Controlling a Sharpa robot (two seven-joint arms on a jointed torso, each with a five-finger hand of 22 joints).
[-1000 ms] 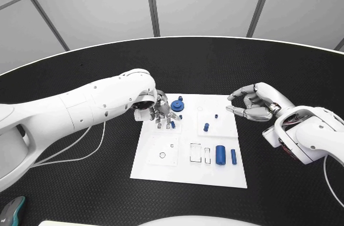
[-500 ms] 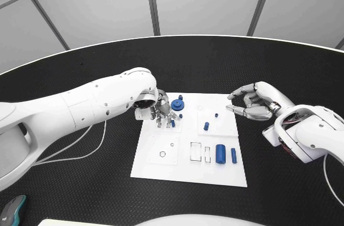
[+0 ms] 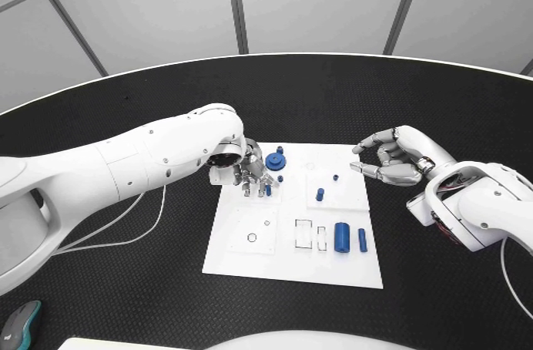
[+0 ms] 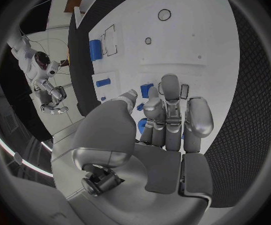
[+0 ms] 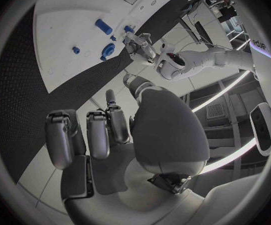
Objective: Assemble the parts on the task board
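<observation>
Parts: small blue rigid plastic pieces (image 3: 342,239) scattered on white rectangular task board (image 3: 292,269) mid-table, probably light, best pinched sideways; left hand (image 3: 249,176) at one near far-left corner, not gripping it, contact unclear; right hand (image 3: 389,158) curled, empty.

The left hand (image 3: 249,174) hangs over the board (image 3: 291,269) near its far left corner, and its fingers cover the parts beneath; a small blue peg (image 3: 268,190) peeks out at the fingertips, and whether they touch it cannot be told. The round blue part (image 3: 274,163) is in full view beside that hand. The right hand (image 3: 391,159) curls its fingers inward, with nothing between them.
</observation>
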